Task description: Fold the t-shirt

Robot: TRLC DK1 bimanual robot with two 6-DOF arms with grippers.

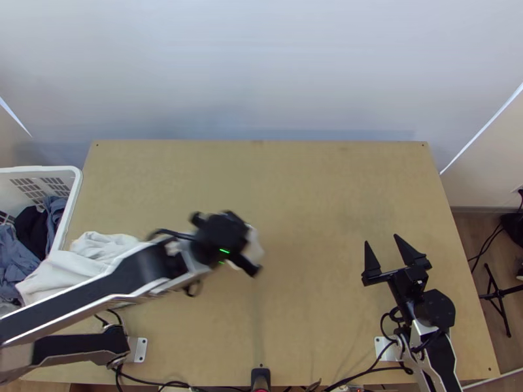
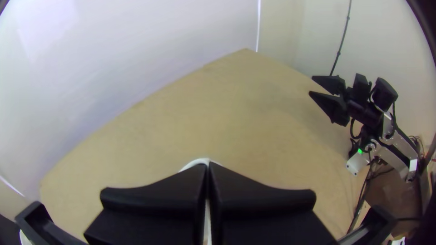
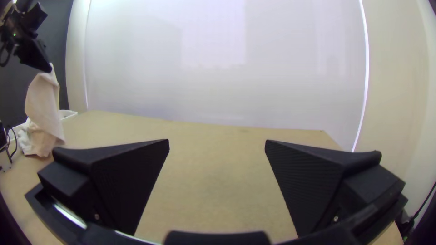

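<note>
My left gripper [image 1: 246, 257] is over the table's middle, shut on the white t-shirt [image 1: 253, 247]. In the left wrist view the closed fingers of the left gripper [image 2: 208, 167] meet on a white bit of the shirt [image 2: 198, 162]. The right wrist view has the shirt [image 3: 43, 102] hanging bunched from that gripper, its lower part by the table. White cloth [image 1: 91, 251] also lies crumpled at the table's left, partly behind the left arm. My right gripper [image 1: 382, 240] stands open above the right side, nothing between its fingers; in its wrist view, the right gripper [image 3: 217, 141] faces bare table.
A white basket [image 1: 76, 189] with dark and blue clothes [image 1: 19, 251] is at the table's left edge. Cables [image 1: 366, 374] run along the near edge of the wooden table [image 1: 314, 189]. A pale wall stands behind the far edge.
</note>
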